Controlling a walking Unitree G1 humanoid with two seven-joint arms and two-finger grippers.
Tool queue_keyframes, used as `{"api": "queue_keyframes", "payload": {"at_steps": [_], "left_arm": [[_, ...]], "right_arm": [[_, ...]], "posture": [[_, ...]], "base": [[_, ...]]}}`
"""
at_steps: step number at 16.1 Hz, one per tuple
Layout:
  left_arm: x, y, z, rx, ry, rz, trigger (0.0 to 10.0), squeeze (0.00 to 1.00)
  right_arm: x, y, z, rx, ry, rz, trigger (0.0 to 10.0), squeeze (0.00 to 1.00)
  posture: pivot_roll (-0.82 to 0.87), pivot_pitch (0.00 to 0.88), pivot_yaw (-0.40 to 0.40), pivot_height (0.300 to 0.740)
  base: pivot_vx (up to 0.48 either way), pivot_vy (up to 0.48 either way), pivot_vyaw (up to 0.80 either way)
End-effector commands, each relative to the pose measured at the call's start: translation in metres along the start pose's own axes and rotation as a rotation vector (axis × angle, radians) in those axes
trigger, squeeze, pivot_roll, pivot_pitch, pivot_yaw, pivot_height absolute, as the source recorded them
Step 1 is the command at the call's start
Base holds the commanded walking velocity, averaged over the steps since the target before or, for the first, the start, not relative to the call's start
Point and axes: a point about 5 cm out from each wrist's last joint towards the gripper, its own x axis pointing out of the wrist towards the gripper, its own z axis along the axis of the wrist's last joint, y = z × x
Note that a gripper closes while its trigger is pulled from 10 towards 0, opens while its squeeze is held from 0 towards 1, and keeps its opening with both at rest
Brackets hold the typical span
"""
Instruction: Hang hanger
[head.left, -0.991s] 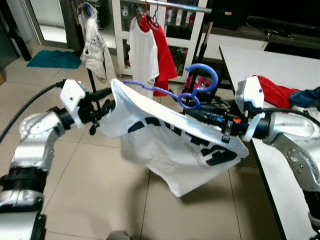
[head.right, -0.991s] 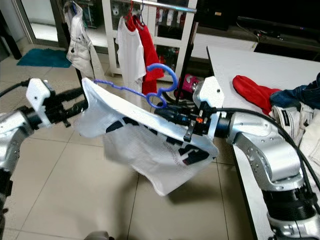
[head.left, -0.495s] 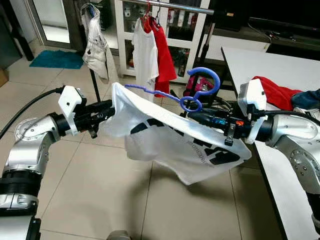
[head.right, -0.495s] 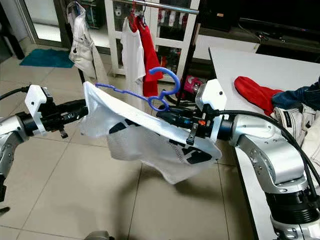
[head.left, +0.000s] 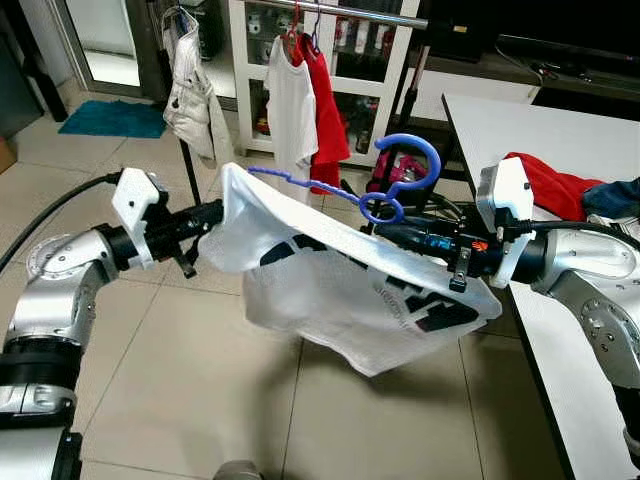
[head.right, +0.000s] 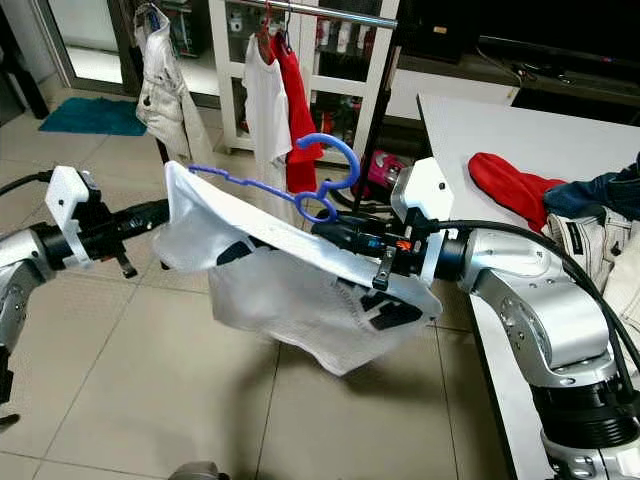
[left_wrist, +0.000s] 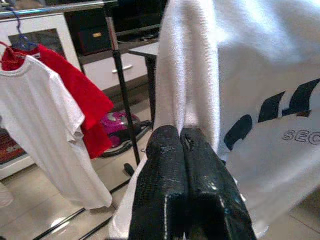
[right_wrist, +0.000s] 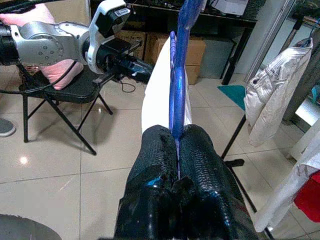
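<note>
Shirt hem hangs about as low as before | left tool (head.left: 205, 214) clamps white shirt (head.left: 330, 290), right tool (head.left: 385, 232) clamps blue hanger (head.left: 400, 175) | held mid-air, short of rail (head.left: 355, 12) | hanging remains.

L arm: extended fwd, elbow bent; left gripper (head.left: 215, 214) fingers pinched together. R arm: reaching inward across front; right gripper (head.left: 385, 232) fingers clamped tight.
</note>
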Motion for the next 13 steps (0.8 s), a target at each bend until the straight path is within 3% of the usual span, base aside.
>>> {"api": "queue_keyframes", "payload": {"at_steps": [1, 13], "left_arm": [[0.0019, 0.0034, 0.0070, 0.023, -0.015, 0.008, 0.0, 0.00], [0.0019, 0.0034, 0.0070, 0.023, -0.015, 0.008, 0.0, 0.00]], "right_arm": [[-0.0039, -0.0011, 0.0101, -0.032, -0.023, 0.003, 10.0, 0.00], [-0.0039, -0.0011, 0.0101, -0.032, -0.023, 0.003, 10.0, 0.00]], "posture": [[0.07, 0.000, -0.047, 0.740], [0.07, 0.000, -0.047, 0.740]], "base": [[0.000, 0.000, 0.00], [0.000, 0.000, 0.00]]}}
